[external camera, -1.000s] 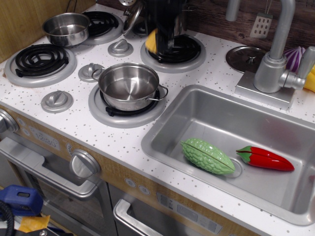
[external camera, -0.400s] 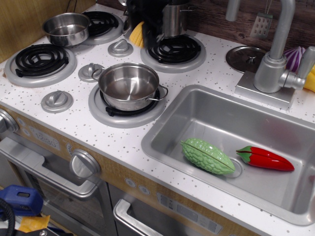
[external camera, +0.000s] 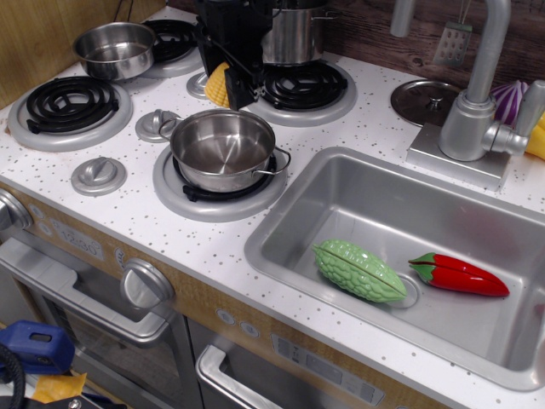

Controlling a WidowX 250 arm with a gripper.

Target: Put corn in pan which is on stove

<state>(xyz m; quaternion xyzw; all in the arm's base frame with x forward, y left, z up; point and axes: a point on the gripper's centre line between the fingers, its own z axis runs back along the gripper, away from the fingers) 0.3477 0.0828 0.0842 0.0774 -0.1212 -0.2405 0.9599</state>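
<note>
The stove (external camera: pixel 128 183) is filling the left of the tabletop (external camera: pixel 213 247), white and speckled, with its four coil burners giving me flat seats for cookware. The steel sink (external camera: pixel 341 196) is lying to its right, holding a green gourd (external camera: pixel 359 271) and a red pepper (external camera: pixel 460 275), which I am leaving alone. The pan (external camera: pixel 223 150) is sitting open-mouthed on the near right burner, and I am judging it the target, since it is the nearest one below my load; a smaller pan (external camera: pixel 114 49) is resting on the far left burner. My gripper (external camera: pixel 223 81) is hanging just behind the near pan's rim, high enough to clear it. My fingers (external camera: pixel 243 81) are clamping the corn (external camera: pixel 218 85), which is sitting clear of the tabletop, not yet over the pan's mouth. Releasing here would, I am guessing, drop it outside.
</note>
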